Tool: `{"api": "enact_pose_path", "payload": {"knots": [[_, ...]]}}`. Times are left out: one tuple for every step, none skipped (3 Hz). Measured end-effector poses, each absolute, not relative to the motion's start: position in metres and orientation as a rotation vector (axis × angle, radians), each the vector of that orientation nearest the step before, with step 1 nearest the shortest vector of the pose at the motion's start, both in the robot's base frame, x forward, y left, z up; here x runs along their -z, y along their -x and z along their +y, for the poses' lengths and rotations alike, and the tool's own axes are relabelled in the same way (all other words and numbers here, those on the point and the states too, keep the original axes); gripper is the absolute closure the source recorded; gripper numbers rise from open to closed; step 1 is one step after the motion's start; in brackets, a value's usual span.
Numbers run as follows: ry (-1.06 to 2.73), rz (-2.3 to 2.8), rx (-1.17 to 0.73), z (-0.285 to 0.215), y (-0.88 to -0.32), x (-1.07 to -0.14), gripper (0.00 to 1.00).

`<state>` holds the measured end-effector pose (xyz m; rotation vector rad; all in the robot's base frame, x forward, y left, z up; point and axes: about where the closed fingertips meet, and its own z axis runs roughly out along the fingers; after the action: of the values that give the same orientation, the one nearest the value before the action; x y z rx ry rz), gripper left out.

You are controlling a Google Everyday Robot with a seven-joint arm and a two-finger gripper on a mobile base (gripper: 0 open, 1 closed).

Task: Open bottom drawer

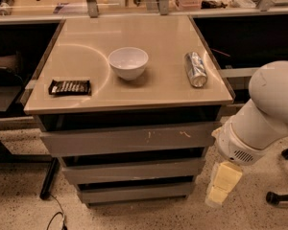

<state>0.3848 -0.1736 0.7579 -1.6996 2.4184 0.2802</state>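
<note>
The bottom drawer (137, 192) is the lowest of three grey handle-less drawers under the beige cabinet top; its plain flat front looks closed. Above it are the middle drawer (134, 170) and the widest top drawer (127, 139) with pale scratch marks. My white arm (264, 114) comes in from the right. My gripper (220, 186), pale yellow, hangs at the arm's lower end, just right of the cabinet's lower right corner, level with the two lower drawers and apart from them.
On the cabinet top (168, 87) sit a white bowl (128, 63), a lying metal can (196, 69) and a dark snack bar (70, 86). A black chair base (284, 195) is on the floor at right. A black table leg (49, 178) and cable (57, 217) lie at left.
</note>
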Motion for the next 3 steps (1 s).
{"api": "enact_pose_path", "payload": {"knots": [[1.666,2.443,-0.426,-0.156,-0.379,-0.705,0.00],[1.591,2.487,-0.587,-0.135,-0.376,-0.624,0.00],[1.526,2.501,-0.684,-0.119,-0.381,-0.556,0.00]]}}
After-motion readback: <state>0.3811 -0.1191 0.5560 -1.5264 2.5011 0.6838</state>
